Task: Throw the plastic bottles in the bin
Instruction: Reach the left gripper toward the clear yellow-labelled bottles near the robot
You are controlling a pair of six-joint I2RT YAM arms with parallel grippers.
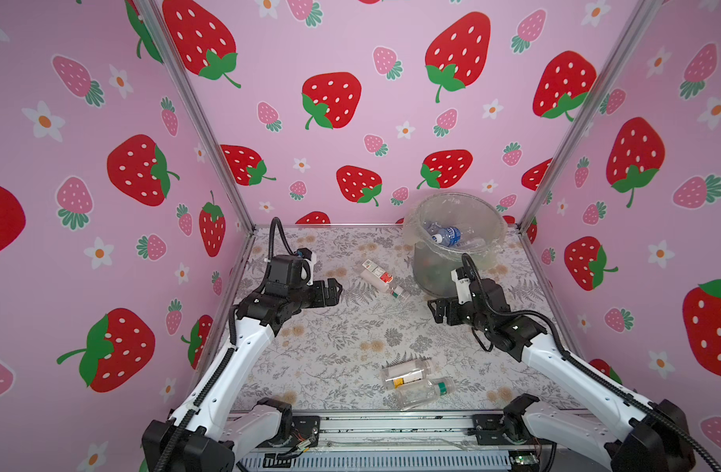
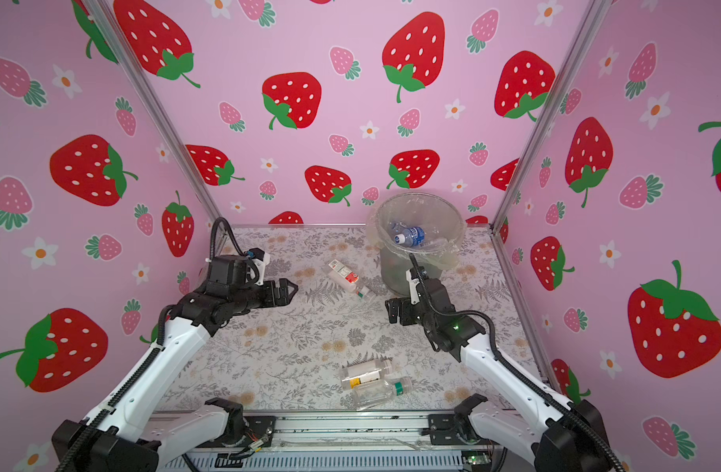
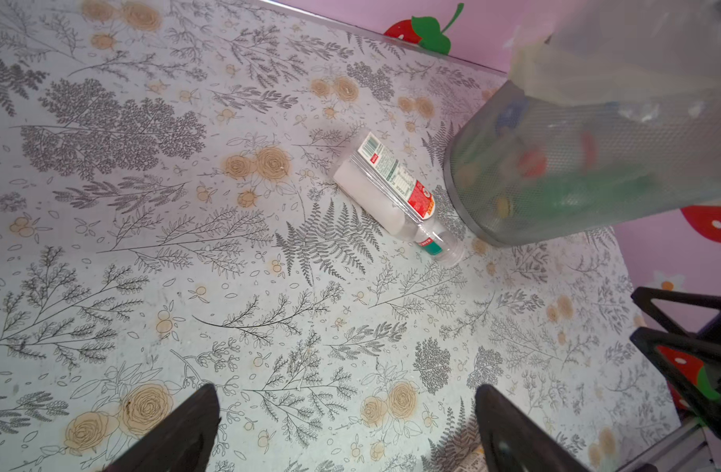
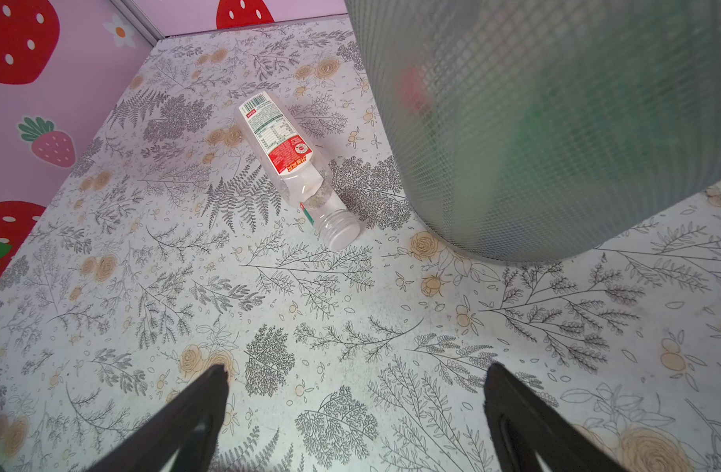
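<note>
Spread wide on both sides, nothing gripped: left tool [image 1: 336, 288] and right tool [image 1: 432, 309], well above the tabletop [image 1: 330, 347], tips turned toward each other.

Between the two, just ahead of each: a red-and-white labelled bottle [image 1: 377, 274], lying flat. Probably the next to go. Cap end [image 4: 342, 229] toward the right tool, base away, long axis nearly in line with that tool's reach. Well placed for a straight advance with the fingers [image 4: 510, 400] either side of the body. From the left tool, ahead and off toward the bin side, axis slanting across the reach; likely some wrist turn needed there. Little to choose on distance, judging by both top views; cap end perhaps slightly nearer the right tool.

Just beyond that cap end, close but apparently not touching: the bin [image 1: 432, 282], right beside the right tool. Near its top, a blue-labelled bottle [image 1: 448, 236], shown clearly only in the top views. Through the mesh-like wall in the wrist views, only blurred red and green shapes lower down.

Farthest, well behind both tools toward the arm bases: a bottle with a yellow-marked label [image 1: 405, 372] and a bottle with a green band [image 1: 426, 392], flat and touching. Absent from both wrist views, but for a bit of the yellow-marked one at the bottom edge of the left view.
</note>
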